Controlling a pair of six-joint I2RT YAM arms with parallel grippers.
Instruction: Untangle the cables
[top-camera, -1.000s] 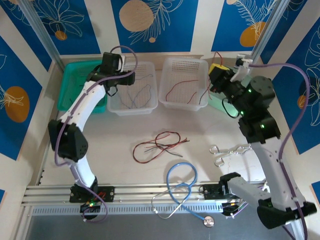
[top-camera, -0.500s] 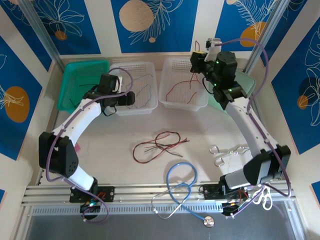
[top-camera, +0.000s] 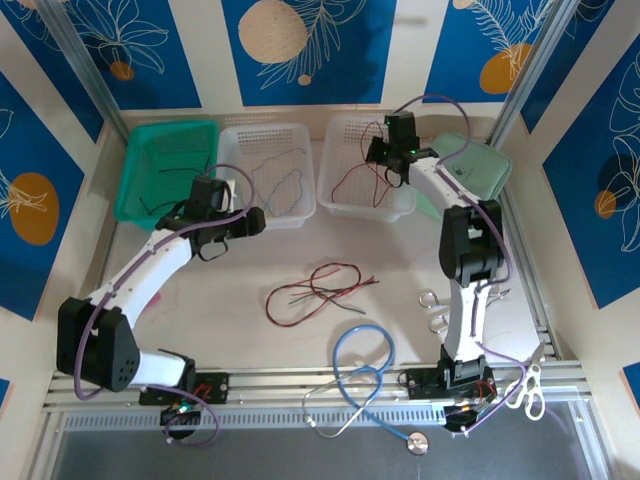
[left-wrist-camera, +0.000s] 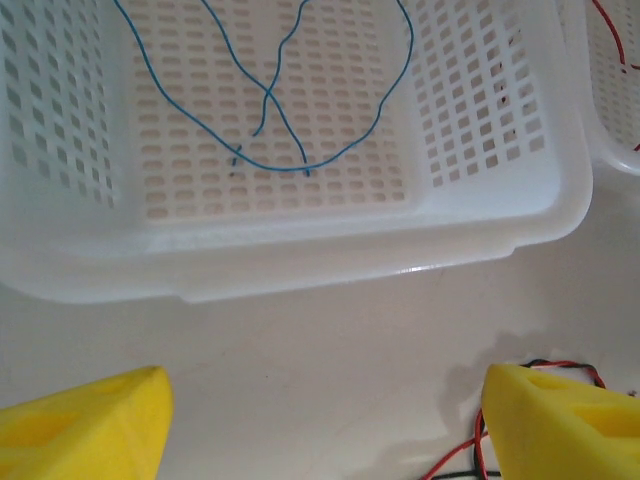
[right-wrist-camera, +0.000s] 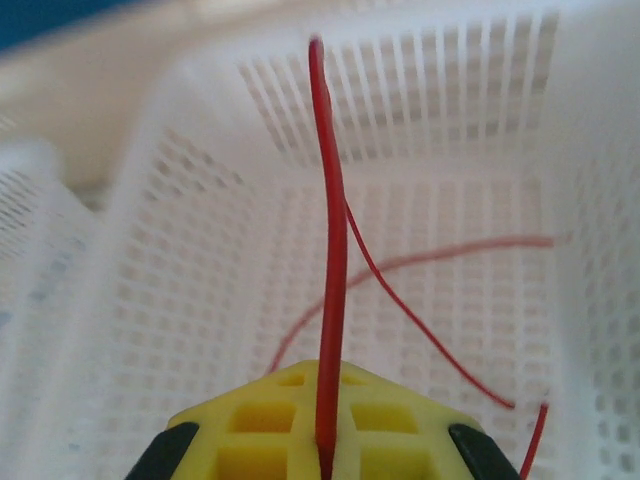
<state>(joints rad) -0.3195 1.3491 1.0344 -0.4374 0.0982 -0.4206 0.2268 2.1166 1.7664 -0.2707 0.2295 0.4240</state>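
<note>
Here my right jaws pinch a red cable (right-wrist-camera: 329, 250) over the right basket (right-wrist-camera: 140, 230), while my left jaws gape above the worktop (left-wrist-camera: 320, 370) before the left basket (left-wrist-camera: 300, 255) holding a blue cable (left-wrist-camera: 345, 155).

bright, even light was given from above, and only soft shadows were cast. faint glare was caught on the near rim of the white basket (left-wrist-camera: 420, 268). the red cable (right-wrist-camera: 330, 250) was softened, the far left blurred.

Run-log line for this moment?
left fingers open near left white basket holding blue cable; right fingers shut on red cable over right white basket; red-black tangle on table
</note>
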